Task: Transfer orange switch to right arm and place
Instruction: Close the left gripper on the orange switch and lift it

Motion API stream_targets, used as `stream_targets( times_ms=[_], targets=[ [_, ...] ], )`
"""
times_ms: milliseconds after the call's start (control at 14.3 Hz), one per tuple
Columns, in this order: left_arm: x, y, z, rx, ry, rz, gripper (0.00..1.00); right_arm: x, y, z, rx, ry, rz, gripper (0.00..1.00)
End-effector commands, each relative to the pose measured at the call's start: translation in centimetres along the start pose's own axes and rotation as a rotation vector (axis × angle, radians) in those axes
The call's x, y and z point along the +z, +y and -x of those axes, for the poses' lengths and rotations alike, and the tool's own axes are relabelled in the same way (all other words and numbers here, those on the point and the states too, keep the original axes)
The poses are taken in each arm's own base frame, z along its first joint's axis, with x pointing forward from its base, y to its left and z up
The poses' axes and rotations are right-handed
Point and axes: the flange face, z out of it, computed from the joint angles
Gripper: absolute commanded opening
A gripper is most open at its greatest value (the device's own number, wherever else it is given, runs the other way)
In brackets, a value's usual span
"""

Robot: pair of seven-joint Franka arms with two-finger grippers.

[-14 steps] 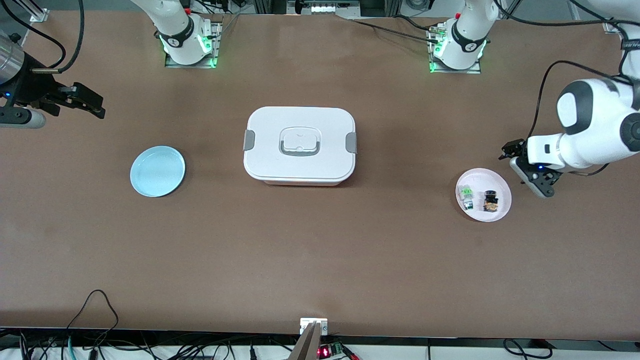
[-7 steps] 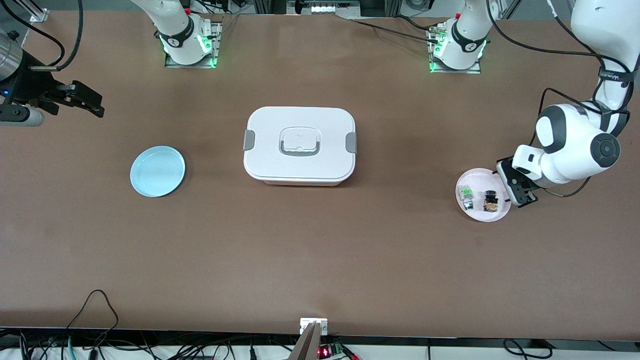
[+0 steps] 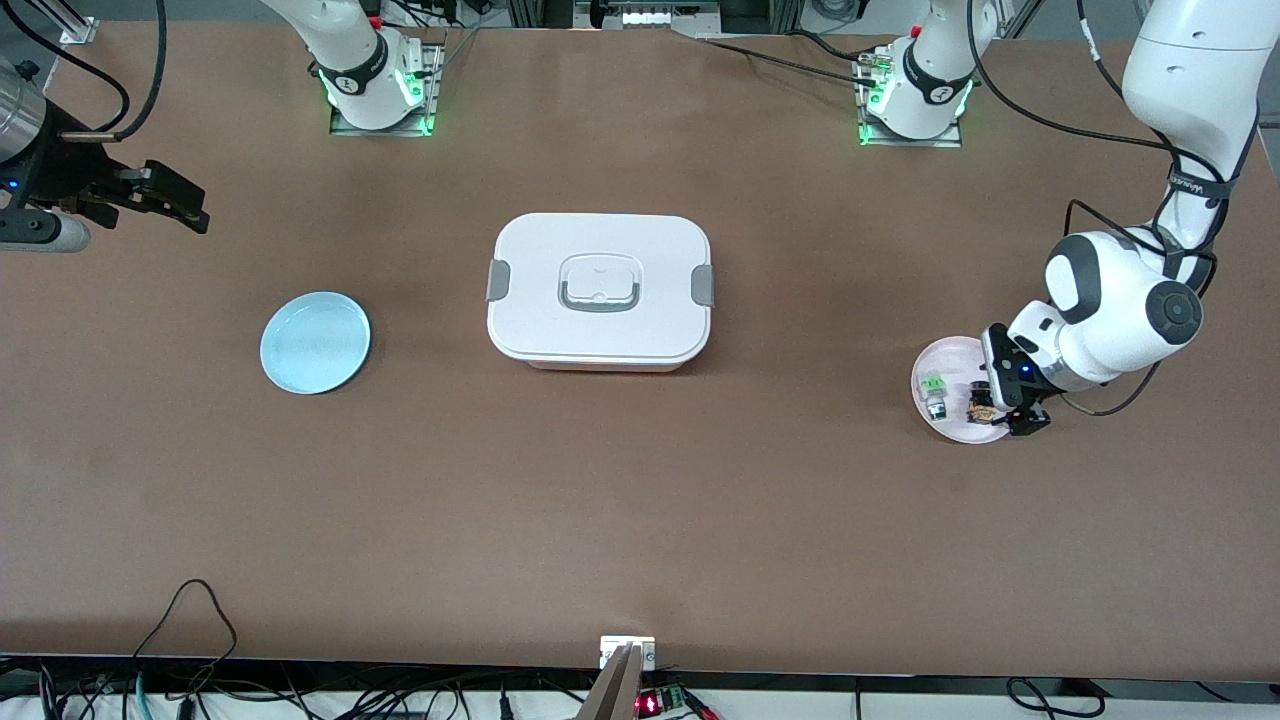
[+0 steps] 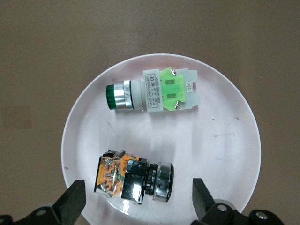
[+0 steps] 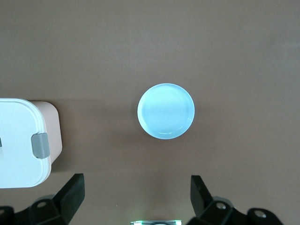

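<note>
The orange switch (image 3: 982, 405) lies on its side on a pink plate (image 3: 945, 355) toward the left arm's end of the table; it also shows in the left wrist view (image 4: 133, 180). My left gripper (image 3: 1003, 400) hovers open just over it, with its fingers (image 4: 75, 201) on either side of the switch, not touching it. My right gripper (image 3: 175, 205) is open and empty (image 5: 136, 194), waiting up in the air at the right arm's end of the table, above the table past the blue plate (image 5: 166, 111).
A green-and-white switch (image 3: 933, 390) lies beside the orange one on the pink plate (image 4: 220, 140). A white lidded box (image 3: 600, 290) stands mid-table. The blue plate (image 3: 315, 342) lies toward the right arm's end.
My left arm has swung in and down from beside the pink plate, bringing its gripper over the orange switch. The right arm has barely moved.
</note>
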Motion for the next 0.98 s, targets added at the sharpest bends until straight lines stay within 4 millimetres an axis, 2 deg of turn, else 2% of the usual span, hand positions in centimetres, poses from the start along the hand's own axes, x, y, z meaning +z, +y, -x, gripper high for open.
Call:
stream_targets(
  times_ms=[0, 557, 627, 697, 767, 836, 906],
  targets=[
    [0.9, -0.3, 0.0, 0.041, 0.011, -0.008, 1.0, -0.6, 0.0, 0.8, -0.014, 0.004, -0.004, 1.0],
    [2.5, -0.3, 0.2, 0.069, 0.011, -0.02, 1.0, -0.7, -0.2, 1.0, -0.018, 0.008, -0.005, 1.0],
    [2.6, -0.3, 0.2, 0.062, 0.013, -0.02, 0.98, -0.7, -0.1, 1.0, -0.017, 0.008, -0.005, 1.0],
    [2.5, -0.3, 0.2, 0.058, 0.015, -0.022, 0.77, -0.7, -0.1, 1.0, -0.017, 0.007, -0.004, 1.0],
    [2.5, -0.3, 0.1, 0.059, 0.016, -0.022, 0.32, -0.7, -0.1, 1.0, -0.017, 0.007, -0.004, 1.0],
    [2.3, -0.3, 0.2, 0.057, 0.016, -0.023, 0.0, -0.7, -0.2, 1.0, -0.018, 0.008, -0.005, 1.0],
    [2.2, -0.4, 0.2, 0.055, 0.016, -0.027, 0.0, -0.7, -0.3, 1.0, -0.018, 0.007, -0.015, 1.0]
  ],
)
